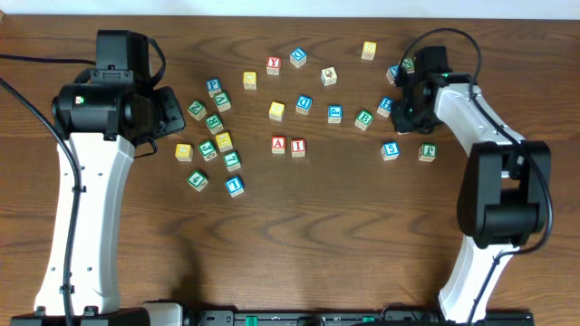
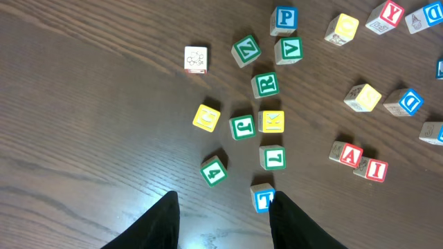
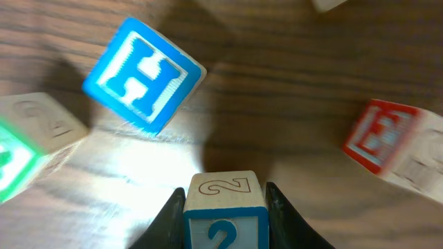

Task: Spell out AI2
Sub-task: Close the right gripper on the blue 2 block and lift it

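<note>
Right gripper (image 3: 224,196) clamped on 2 block (image 3: 223,214), over table's right side near H (image 3: 143,74). A (image 1: 278,144) and I (image 1: 298,146) sit close together mid-table, left of gripper and closer to base. Likely slot: just right of I. Left gripper (image 2: 225,221) part open, empty.

The overhead camera looks straight down on the whole dark wooden table (image 1: 299,226). The left wrist camera faces down from moderate height; both show the red-lettered wooden A cube (image 2: 346,153). The right wrist camera sits very close to the table.
</note>
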